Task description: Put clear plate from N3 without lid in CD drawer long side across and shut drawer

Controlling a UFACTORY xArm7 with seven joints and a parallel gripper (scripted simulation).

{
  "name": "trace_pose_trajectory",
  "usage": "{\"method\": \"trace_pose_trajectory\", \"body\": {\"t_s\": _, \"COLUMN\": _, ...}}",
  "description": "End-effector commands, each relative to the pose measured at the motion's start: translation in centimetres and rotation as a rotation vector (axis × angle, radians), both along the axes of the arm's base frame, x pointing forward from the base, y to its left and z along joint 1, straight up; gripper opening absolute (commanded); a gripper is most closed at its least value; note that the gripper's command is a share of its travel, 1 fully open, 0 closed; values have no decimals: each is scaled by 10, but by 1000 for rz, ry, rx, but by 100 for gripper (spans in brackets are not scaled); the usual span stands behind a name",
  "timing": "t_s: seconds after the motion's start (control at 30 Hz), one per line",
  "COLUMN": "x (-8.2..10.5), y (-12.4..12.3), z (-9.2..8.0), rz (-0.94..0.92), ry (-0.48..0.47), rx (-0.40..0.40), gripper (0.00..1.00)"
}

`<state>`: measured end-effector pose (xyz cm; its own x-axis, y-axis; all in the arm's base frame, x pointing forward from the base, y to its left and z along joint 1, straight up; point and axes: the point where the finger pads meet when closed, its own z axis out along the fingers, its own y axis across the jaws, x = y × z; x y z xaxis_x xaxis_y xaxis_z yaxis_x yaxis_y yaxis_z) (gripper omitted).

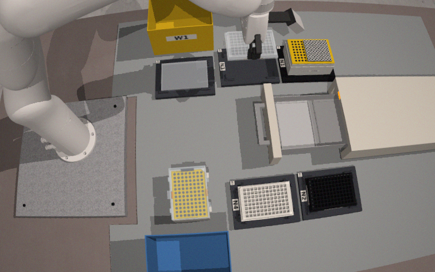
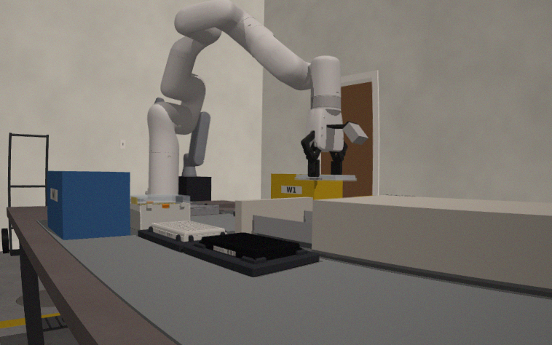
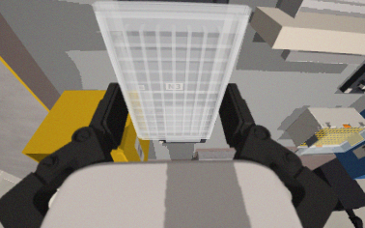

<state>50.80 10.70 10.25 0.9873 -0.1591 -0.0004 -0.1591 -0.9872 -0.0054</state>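
Hand (image 2: pixel 324 173) pinching clear plate (image 1: pixel 236 45) by long sides, plate level, lifted above nest N3 (image 1: pixel 246 72); nest bare beneath. Cooler CD (image 1: pixel 398 111) drawer (image 1: pixel 327 143) open, both places bare, amber lamp (image 1: pixel 338 95) lit. Yellow bin W1 (image 1: pixel 180 37) just beside N3, inside appears bare. Blue bin (image 1: pixel 192 251) at near surface edge, inside appears bare. N4 (image 1: pixel 234 204) holds white plate (image 1: pixel 265 200); N2 (image 1: pixel 303 195) holds black plate (image 1: pixel 329 191). Tip box (image 1: pixel 189 194) lidded.
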Motion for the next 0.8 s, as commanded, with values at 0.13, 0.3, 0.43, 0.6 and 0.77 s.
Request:
{"method": "trace_pose_trajectory", "body": {"t_s": 0.13, "x": 2, "y": 0, "z": 16, "rz": 0, "ry": -6, "rx": 1, "gripper": 0}}
{"method": "trace_pose_trajectory", "body": {"t_s": 0.3, "x": 2, "y": 0, "z": 24, "rz": 0, "ry": -6, "rx": 1, "gripper": 0}}
{"method": "trace_pose_trajectory", "body": {"t_s": 0.43, "x": 2, "y": 0, "z": 28, "rz": 0, "ry": -6, "rx": 1, "gripper": 0}}
{"method": "trace_pose_trajectory", "body": {"t_s": 0.6, "x": 2, "y": 0, "z": 36, "rz": 0, "ry": -6, "rx": 1, "gripper": 0}}
{"method": "trace_pose_trajectory", "body": {"t_s": 0.77, "x": 2, "y": 0, "z": 37, "rz": 0, "ry": -6, "rx": 1, "gripper": 0}}
